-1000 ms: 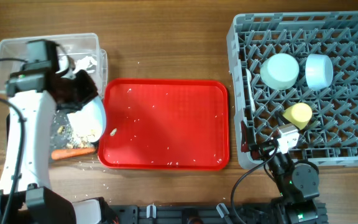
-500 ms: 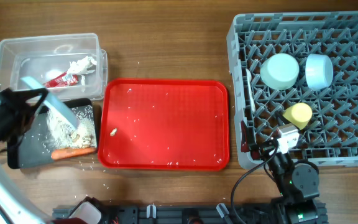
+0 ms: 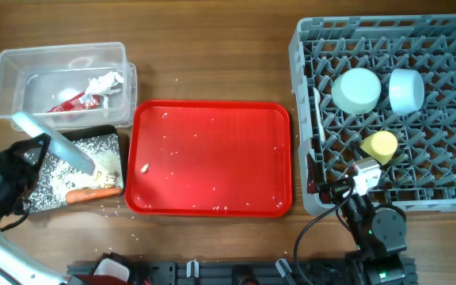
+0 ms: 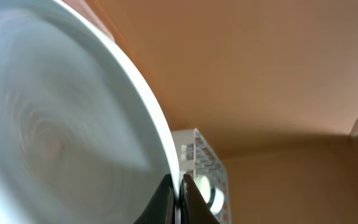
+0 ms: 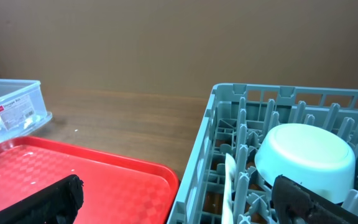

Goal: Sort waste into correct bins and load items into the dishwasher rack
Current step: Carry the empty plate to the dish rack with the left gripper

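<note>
- We are watching the left gripper (image 4: 177, 198), just left of the big red serving tray (image 3: 212, 158); its fingers are pinching the rim of the round pale-blue plate (image 3: 58, 146).
- The plate is hanging tilted and almost edge-on from above, over the flat black rectangular tray (image 3: 54, 202) that is lying against the red tray's left edge.
- In the left wrist view, the plate's face is filling the left part of the picture, blurred.
- White rice grains with brown crumbs (image 3: 74, 162) are lying spread across the black tray, under the plate.
- The orange carrot (image 3: 93, 194) is resting at the black tray's near edge, close to the red tray's lower left corner.
- The clear rectangular plastic tub (image 3: 2, 79) is sitting beyond the black tray, up and left of the red tray; the crumpled white tissue (image 3: 101, 81) and the red snack wrapper (image 3: 74, 101) are lying inside it.
- A few loose grains are showing on the red tray itself.
- Right of the red tray, the large grey plastic dishwasher rack (image 3: 442, 166) is holding the mint-green bowl (image 3: 357, 89) upside down, the light-blue bowl (image 3: 406, 89) just beside it and the small yellow cup (image 3: 380, 145) nearer us.
- The right gripper (image 5: 182, 199) is hovering over the rack's near left corner, fingers spread wide and holding nothing.
</note>
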`<state>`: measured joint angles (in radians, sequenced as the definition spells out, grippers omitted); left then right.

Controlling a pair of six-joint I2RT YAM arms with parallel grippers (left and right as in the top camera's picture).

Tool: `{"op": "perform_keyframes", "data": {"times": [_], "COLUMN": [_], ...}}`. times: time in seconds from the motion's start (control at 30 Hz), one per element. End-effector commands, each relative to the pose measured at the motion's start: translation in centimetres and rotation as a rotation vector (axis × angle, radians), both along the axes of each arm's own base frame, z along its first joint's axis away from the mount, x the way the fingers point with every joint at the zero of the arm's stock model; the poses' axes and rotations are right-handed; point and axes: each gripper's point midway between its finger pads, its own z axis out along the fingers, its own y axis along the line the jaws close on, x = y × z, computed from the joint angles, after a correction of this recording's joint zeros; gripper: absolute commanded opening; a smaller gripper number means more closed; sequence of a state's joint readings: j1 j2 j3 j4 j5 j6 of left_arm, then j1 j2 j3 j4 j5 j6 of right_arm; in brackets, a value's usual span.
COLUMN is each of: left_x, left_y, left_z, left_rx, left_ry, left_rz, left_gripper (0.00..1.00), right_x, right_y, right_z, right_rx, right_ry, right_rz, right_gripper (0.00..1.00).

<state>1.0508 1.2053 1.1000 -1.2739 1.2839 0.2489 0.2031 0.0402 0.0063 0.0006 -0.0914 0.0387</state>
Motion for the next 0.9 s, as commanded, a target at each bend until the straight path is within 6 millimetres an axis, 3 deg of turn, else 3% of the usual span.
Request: {"op": "perform_keyframes", "data": {"times": [0.0, 0.03, 0.1, 0.13, 0.17, 0.3, 0.4, 0.47, 0.63, 0.8, 0.87], "left_x": [1.3, 1.9, 4.1, 5.1, 6.9, 11.1, 12.7, 13.9, 15.5, 15.7, 16.2], "left_y": [-3.3, -4.4, -8.6, -11.4, -16.1, -33.8, -40.8, -42.8, -47.0, -47.7, -47.6], "left_z": [-0.8, -1.2, -2.7, -3.1, -2.7, 4.5, 7.6, 7.4, 0.8, 0.0, -2.1], "left_rx": [0.095, 0.116, 0.223, 0.277, 0.335, 0.158, -0.128, -0.308, -0.574, -0.603, -0.568], "left_ry": [0.080, 0.110, 0.201, 0.213, 0.168, -0.269, -0.408, -0.377, -0.053, -0.017, 0.061], "left_rz": [-0.130, -0.165, -0.283, -0.347, -0.430, -0.681, -0.715, -0.682, -0.614, -0.570, -0.527], "left_gripper": [0.04, 0.04, 0.04, 0.04, 0.04, 0.04, 0.04, 0.04, 0.04, 0.05, 0.06], "right_x": [0.1, 0.1, 0.1, 0.1, 0.1, 0.1, 0.1, 0.1, 0.1, 0.1, 0.1], "right_y": [-0.1, -0.1, -0.1, -0.1, -0.1, -0.1, -0.1, -0.1, -0.1, -0.1, -0.1], "right_z": [0.0, 0.0, 0.0, 0.0, 0.0, 0.0, 0.0, 0.0, 0.0, 0.0, 0.0], "right_rx": [-0.012, -0.012, -0.012, -0.012, -0.012, -0.012, -0.012, -0.012, -0.012, -0.012, -0.012], "right_ry": [-0.004, -0.004, -0.004, -0.004, -0.004, -0.004, -0.004, -0.004, -0.004, -0.004, -0.004], "right_rz": [-0.008, -0.008, -0.008, -0.008, -0.008, -0.008, -0.008, -0.008, -0.008, -0.008, -0.008], "right_gripper": [1.00, 1.00, 1.00, 1.00, 1.00, 1.00, 1.00, 1.00, 1.00, 1.00, 1.00]}}
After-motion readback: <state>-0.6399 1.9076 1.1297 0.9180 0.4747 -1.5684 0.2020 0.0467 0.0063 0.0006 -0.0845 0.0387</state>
